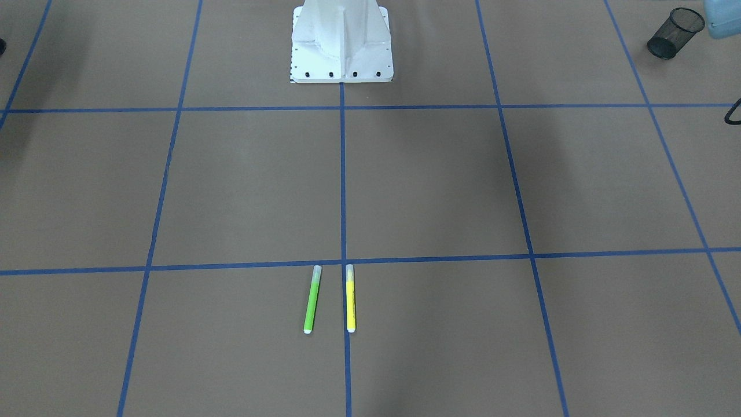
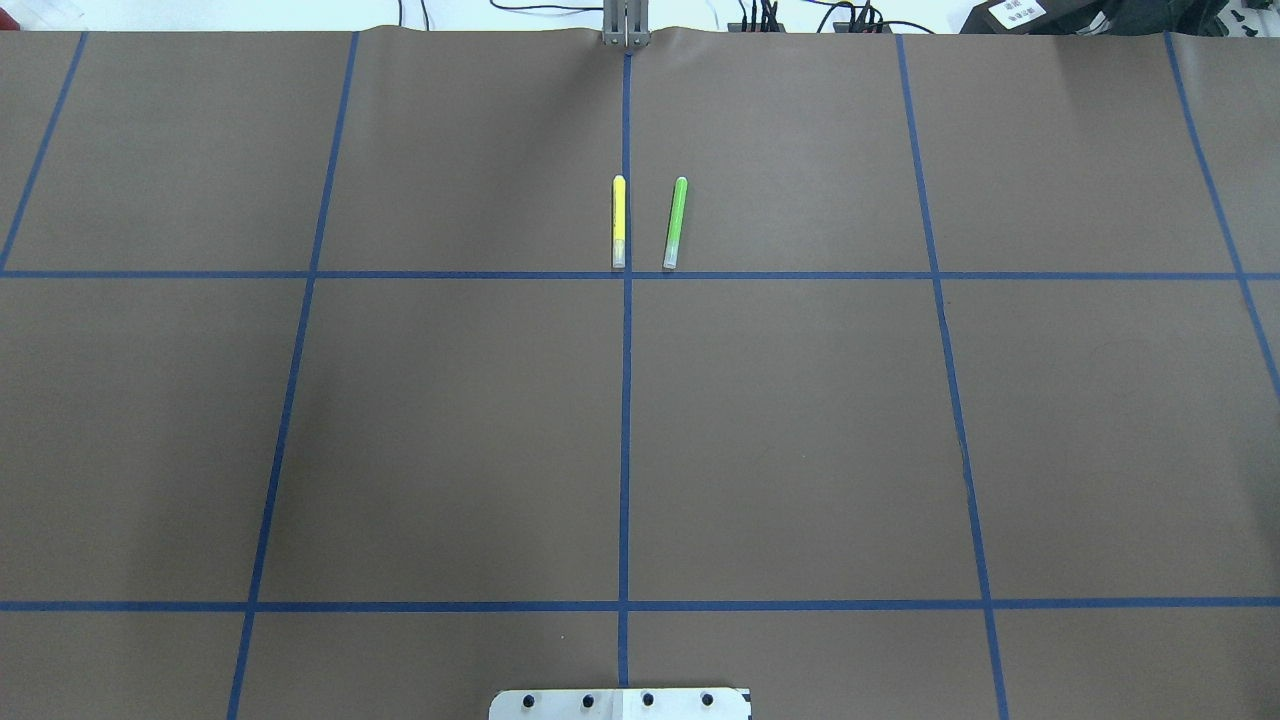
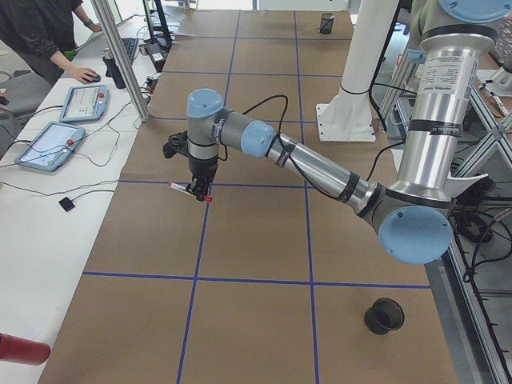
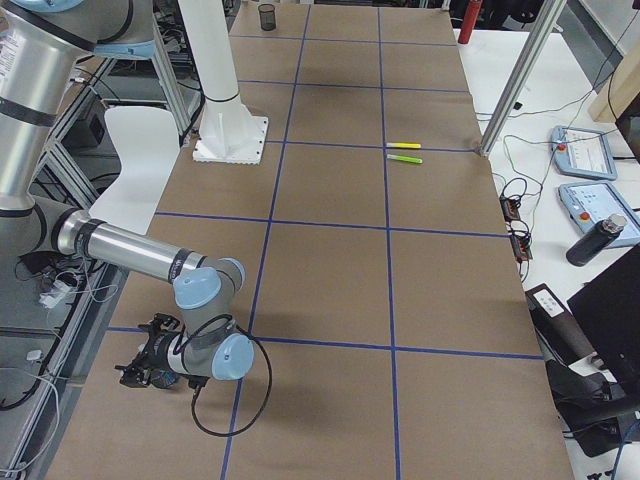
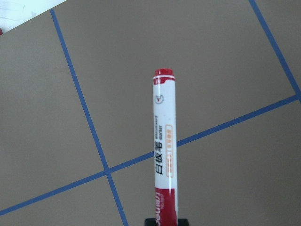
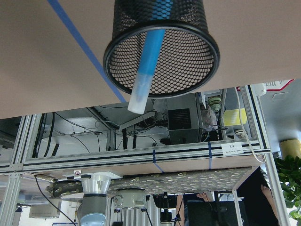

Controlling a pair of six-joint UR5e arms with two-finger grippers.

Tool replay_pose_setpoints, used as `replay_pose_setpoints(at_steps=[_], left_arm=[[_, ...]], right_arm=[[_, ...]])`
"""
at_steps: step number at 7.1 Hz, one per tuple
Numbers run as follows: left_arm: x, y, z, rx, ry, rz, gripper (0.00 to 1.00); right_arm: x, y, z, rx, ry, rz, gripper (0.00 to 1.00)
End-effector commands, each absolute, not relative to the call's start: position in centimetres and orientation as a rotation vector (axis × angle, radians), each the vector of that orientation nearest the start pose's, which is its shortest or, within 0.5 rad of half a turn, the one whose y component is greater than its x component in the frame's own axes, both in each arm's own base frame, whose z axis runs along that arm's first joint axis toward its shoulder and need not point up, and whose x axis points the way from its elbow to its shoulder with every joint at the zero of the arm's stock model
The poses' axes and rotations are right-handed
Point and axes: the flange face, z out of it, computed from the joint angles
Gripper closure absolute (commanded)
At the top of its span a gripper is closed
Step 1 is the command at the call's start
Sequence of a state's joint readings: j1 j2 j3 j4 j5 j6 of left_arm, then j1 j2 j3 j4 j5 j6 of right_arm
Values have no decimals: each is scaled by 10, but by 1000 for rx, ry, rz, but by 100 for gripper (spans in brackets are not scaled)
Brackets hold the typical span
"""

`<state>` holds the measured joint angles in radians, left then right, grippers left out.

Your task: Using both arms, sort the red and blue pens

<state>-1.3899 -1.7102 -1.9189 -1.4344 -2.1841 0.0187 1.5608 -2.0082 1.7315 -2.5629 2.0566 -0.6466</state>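
The red pen (image 5: 164, 141), white-barrelled with a red cap and end, juts forward from my left gripper (image 5: 167, 221), which is shut on it. In the exterior left view that gripper (image 3: 198, 190) holds the red pen (image 3: 186, 189) well above the brown table, over a blue tape line. The blue pen (image 6: 148, 61) leans inside a black mesh cup (image 6: 214, 61), its white end sticking out past the rim. My right gripper (image 4: 135, 372) hovers low at the near table corner; it is wide open.
A lime-green marker (image 1: 311, 301) and a yellow marker (image 1: 350, 298) lie side by side mid-table. The white pedestal (image 1: 341, 40) stands at the robot's edge. A second mesh cup (image 1: 674, 33) stands empty on my left side. A person (image 3: 48, 36) stands by the side bench.
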Motion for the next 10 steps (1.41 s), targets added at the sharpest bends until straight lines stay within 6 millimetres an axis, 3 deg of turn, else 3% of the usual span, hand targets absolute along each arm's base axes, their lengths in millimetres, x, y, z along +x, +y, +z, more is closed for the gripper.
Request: replay_pose_setpoints(at_steps=[1, 3, 6, 10], left_arm=[[17, -527, 446, 281, 637, 292, 100], [11, -493, 467, 220, 636, 273, 100], [2, -450, 522, 100, 629, 235, 100], [-18, -391, 605, -63, 622, 165, 100]], right_arm=[[89, -185, 774, -892, -754, -287, 0], [109, -242, 760, -715, -670, -220, 0], [114, -315, 739, -401, -538, -88, 0], [104, -380, 692, -198, -663, 58, 0]])
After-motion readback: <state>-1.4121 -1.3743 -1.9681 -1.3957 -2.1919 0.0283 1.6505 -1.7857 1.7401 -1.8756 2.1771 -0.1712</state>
